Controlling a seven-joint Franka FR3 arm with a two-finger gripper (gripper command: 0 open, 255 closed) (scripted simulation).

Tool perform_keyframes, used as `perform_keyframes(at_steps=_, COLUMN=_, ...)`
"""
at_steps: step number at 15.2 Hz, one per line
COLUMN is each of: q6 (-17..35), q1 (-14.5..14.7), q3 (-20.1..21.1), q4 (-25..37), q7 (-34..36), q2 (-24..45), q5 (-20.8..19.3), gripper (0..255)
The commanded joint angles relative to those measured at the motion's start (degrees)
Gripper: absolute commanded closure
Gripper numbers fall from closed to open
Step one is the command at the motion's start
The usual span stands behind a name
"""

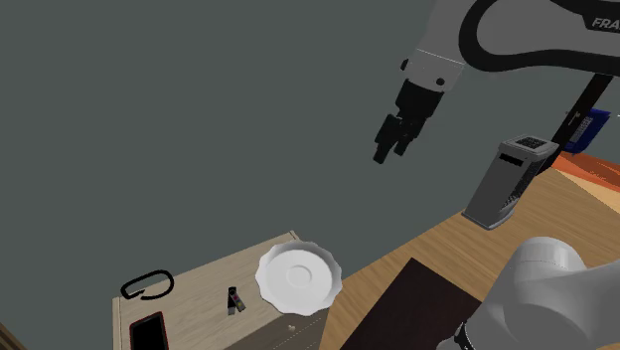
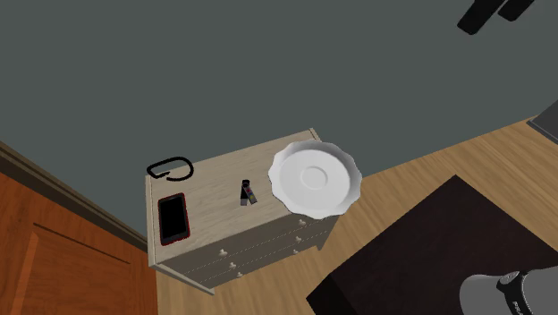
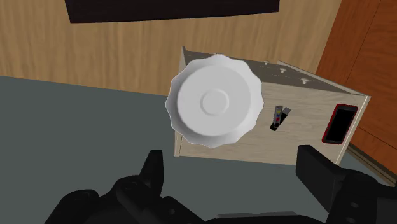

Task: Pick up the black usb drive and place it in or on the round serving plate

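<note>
Nothing was done yet — the gripper (image 1: 388, 151) hung open and empty, high above the dresser (image 1: 194, 303). The drive (image 1: 233, 299) lay untouched at the plate's (image 1: 298, 276) nine o'clock in the shoulder view.

White arm (image 1: 437, 48) with rounded shells and dark bands at the joints. Gripper (image 1: 390, 149) is all black with two fingers. White "FRA" lettering (image 1: 604, 22) on a dark section.

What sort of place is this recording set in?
Probably a room in a home: a small chest of drawers stands on wood flooring, with a phone and a white plate on top.
</note>
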Motion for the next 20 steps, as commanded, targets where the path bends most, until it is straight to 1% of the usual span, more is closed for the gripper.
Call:
perform_keyframes(at_steps=1, q6=0.0, q1=0.0, q3=0.0, q4=0.0, q7=0.0, q2=0.0, q5=0.0, gripper=0)
perform_keyframes(at_steps=6, q6=8.23, q1=0.9, q3=3.8, q4=-4.28, q7=3.58, q2=4.54, q5=1.65, gripper=0)
perform_keyframes(at_steps=11, q6=16.62, q1=1.73, q3=7.62, q4=-6.74, q7=7.23, q2=11.06, q5=2.84, gripper=0)
perform_keyframes(at_steps=16, q6=24.89, q1=2.19, q3=11.45, q4=-7.29, q7=11.17, q2=19.42, q5=3.13, gripper=0)
perform_keyframes(at_steps=20, q6=31.13, q1=2.23, q3=14.43, q4=-6.34, q7=14.81, q2=27.21, q5=2.23, gripper=0)
